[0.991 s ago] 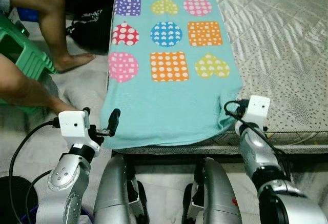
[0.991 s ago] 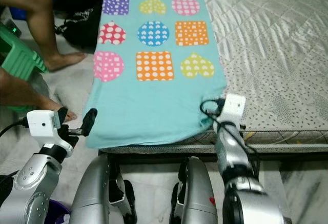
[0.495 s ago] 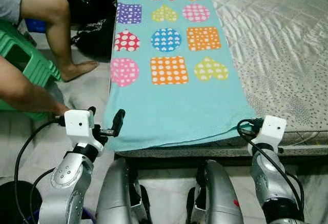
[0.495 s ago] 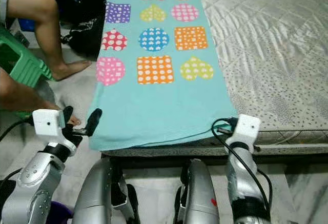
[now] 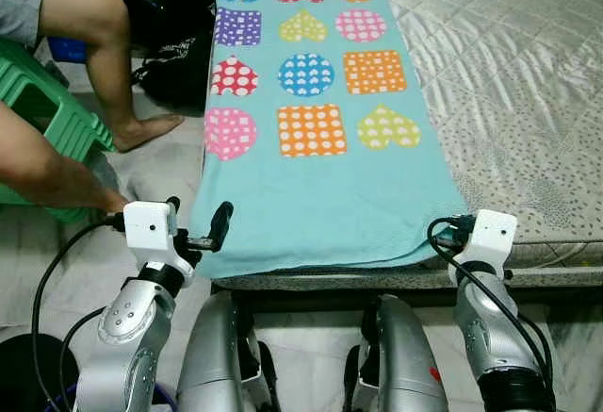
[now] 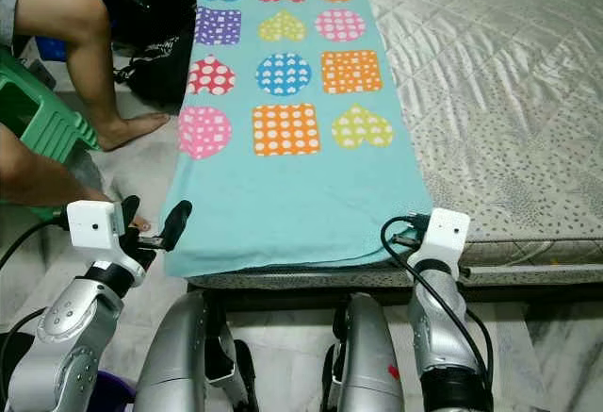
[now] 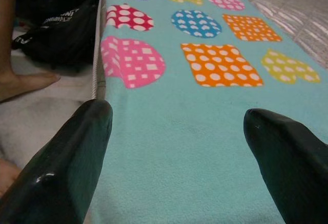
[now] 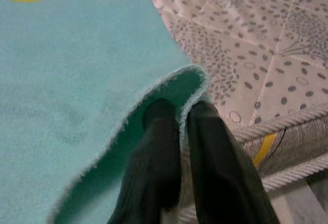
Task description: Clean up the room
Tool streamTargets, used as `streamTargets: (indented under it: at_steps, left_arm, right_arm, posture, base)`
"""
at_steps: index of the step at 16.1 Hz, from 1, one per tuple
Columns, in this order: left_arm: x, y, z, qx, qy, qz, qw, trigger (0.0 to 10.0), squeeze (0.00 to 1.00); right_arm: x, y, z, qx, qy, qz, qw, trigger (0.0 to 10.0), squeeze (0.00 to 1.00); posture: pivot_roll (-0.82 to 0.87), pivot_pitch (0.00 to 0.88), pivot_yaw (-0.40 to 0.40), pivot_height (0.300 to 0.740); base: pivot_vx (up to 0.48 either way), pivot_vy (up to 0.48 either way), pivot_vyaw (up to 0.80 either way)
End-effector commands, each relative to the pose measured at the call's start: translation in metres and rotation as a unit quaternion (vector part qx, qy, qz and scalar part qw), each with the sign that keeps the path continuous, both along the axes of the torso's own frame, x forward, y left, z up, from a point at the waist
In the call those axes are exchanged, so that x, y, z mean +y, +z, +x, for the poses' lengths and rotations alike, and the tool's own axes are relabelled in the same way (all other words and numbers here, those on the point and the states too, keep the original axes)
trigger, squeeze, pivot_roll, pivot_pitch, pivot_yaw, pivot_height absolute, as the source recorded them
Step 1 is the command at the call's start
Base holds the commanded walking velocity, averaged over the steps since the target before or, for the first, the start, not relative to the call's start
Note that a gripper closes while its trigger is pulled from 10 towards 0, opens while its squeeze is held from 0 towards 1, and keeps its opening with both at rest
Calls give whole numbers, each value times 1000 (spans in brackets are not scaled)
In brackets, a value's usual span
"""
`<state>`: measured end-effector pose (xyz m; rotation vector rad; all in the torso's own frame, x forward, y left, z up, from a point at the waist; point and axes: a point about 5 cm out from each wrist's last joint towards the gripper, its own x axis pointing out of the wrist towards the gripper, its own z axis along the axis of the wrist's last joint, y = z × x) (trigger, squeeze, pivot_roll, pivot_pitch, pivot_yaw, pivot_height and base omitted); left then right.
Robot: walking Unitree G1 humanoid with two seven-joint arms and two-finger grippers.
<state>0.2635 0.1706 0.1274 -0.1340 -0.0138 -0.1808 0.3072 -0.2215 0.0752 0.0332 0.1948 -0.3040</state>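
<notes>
Mattress (image 5: 528, 101) | right gripper (image 8: 179, 114) pinching teal blanket (image 5: 320, 195) corner | left gripper (image 7: 177, 131) spread wide over blanket edge, holding nothing

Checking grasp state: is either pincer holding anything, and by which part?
Right pincer pinches the blanket at its near right corner. Left pincer is open at the near left corner, holding nothing.
</notes>
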Motion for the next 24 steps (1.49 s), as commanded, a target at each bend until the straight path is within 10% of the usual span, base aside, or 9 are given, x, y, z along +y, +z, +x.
streamTargets:
  at_steps: [1,16,24]
  left_arm:
    - [2,-5,-3,7,4,5,1000,10000,0]
    - [0,-5,1,4,2,7,1000,10000,0]
    - [-1,-8,0,8,-2,7,1000,10000,0]
  right_arm:
    - [1,-8,-6,19,1,0,1000,10000,1000]
    - [-36,33,5,-30,-67,-139,988,10000,1000]
    - [-31,-2,-37,18,-20,-121,992,10000,1000]
  posture:
    - [59,214,23,585]
    - [52,203,28,585]
    - [46,195,28,585]
  base:
    - [0,0,0]
    - [0,0,0]
    - [0,0,0]
